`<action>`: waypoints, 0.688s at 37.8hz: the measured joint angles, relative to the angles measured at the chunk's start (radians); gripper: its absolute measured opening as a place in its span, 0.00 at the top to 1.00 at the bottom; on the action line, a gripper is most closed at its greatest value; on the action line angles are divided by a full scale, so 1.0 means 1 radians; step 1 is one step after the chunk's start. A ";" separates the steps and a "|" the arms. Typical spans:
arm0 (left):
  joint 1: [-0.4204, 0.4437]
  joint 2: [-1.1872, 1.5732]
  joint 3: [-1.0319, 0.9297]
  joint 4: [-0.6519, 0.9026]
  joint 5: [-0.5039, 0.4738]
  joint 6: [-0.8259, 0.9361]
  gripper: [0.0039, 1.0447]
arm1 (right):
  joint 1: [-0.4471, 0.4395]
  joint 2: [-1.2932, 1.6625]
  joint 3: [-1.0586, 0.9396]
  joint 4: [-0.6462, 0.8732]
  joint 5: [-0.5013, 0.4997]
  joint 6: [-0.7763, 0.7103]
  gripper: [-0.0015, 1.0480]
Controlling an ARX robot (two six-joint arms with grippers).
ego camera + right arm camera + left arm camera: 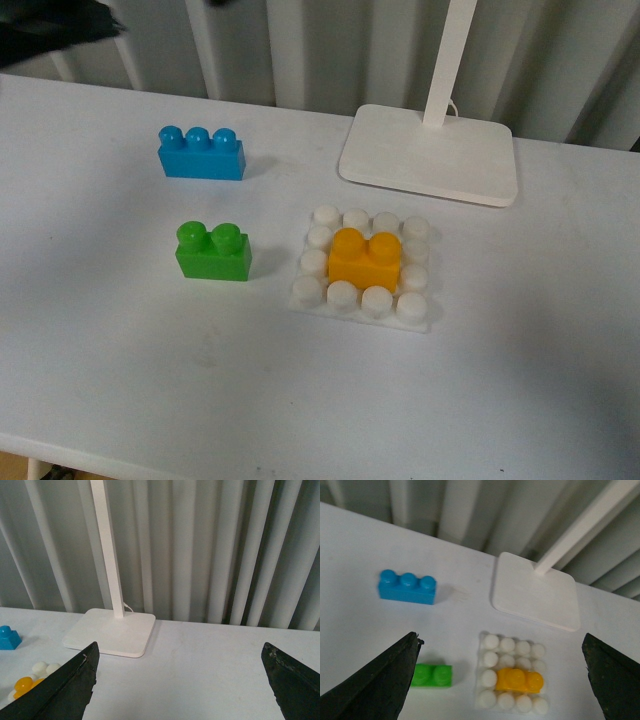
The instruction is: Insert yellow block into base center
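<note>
Two studs crown the small yellow-orange plastic brick [364, 258], the yellow block of the task, and it sits in the middle of the flat square white plastic base plate [412, 318], with white studs showing around it. It looks seated and level, so I judge the insertion done or nearly so; whether it is pressed fully home cannot be told.

As for handling, I would expect the block to be light, stiff and hollow, with smooth, rather slippery walls. It should not crush or break. The best hold would be across its two long flat sides, above the ring of studs; a push down on the two studs would seat it. The light base may slide on the white worktop [120, 350].

Just beside the base, on the left arm's side, stands a green two-stud plastic brick [213, 251]. Beyond that, farther from the base, is a blue three-stud plastic brick [201, 153]. Behind the base lies a smooth white lamp stand with a pole [430, 152].

The left tool [502, 680] hangs up and away from the base, spread wide, holding nothing. The right tool [180, 680] is also wide and empty, off toward the lamp stand.
</note>
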 joint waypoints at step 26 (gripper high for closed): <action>0.470 -0.966 -0.629 0.079 0.207 0.395 0.96 | 0.000 0.000 0.000 0.000 0.000 0.000 0.09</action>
